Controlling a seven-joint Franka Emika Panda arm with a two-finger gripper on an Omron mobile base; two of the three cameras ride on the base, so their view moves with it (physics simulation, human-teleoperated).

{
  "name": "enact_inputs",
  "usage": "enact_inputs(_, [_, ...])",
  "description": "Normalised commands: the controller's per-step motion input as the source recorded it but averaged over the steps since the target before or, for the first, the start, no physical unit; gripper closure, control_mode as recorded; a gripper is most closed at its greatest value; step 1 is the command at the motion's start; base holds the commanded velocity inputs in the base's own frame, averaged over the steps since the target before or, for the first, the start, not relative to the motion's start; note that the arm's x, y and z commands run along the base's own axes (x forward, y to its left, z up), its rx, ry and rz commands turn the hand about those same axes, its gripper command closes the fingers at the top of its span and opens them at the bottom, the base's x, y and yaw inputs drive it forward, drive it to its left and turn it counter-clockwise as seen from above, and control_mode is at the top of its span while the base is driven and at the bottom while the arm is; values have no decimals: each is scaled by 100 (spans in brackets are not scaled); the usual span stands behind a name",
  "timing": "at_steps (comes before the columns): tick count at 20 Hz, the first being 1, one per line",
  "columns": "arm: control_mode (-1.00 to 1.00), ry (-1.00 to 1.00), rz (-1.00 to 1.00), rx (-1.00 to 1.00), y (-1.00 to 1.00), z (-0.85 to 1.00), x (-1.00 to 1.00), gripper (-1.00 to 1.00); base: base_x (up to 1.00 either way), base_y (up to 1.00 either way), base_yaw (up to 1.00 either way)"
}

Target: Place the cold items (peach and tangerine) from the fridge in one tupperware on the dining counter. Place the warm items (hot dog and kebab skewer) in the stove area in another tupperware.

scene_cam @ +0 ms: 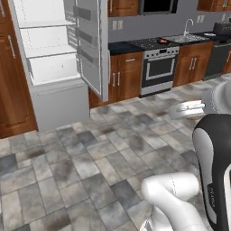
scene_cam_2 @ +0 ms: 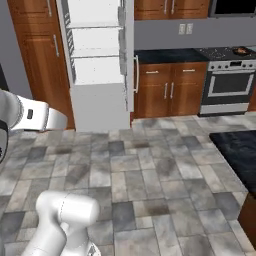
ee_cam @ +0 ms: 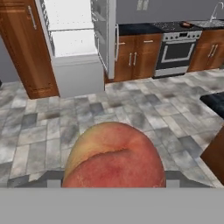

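Note:
A red and yellow peach point(ee_cam: 114, 155) sits large at the bottom of the hand view, right between my gripper's jaws, which are shut on it and visible on either side of it. In the left base view my gripper point(scene_cam: 185, 109) hangs over the tiled floor at the right, pointing toward the fridge. The fridge point(scene_cam: 49, 49) stands open, its white shelves bare as far as I see. The tangerine, the tupperware, the hot dog and the kebab skewer are out of view; a small red thing point(scene_cam: 162, 41) lies on the stove top, too small to name.
The fridge door point(scene_cam: 92, 45) swings out over the floor. The stove point(scene_cam_2: 232, 75) stands in the row of wooden cabinets, with a sink point(scene_cam: 187, 37) further right. A dark counter edge point(scene_cam_2: 237, 150) juts in at the right. Grey tiled floor point(scene_cam_2: 130, 170) lies open between them.

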Motion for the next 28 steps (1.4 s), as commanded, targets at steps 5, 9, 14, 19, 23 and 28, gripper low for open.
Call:
enact_inputs(5, [100,0,0,0,0,0,0,100,-82,-100,-14])
enact_inputs(9, [100,0,0,0,0,0,0,100,-61,-100,-9])
enact_inputs(14, [100,0,0,0,0,0,0,100,-43,-100,-7])
enact_inputs(19, [100,0,0,0,0,0,0,100,-23,-100,-4])
enact_inputs(23, [100,0,0,0,0,0,0,100,-7,-100,0])
enact_inputs(28, [100,0,0,0,0,0,0,100,-1,-100,0])
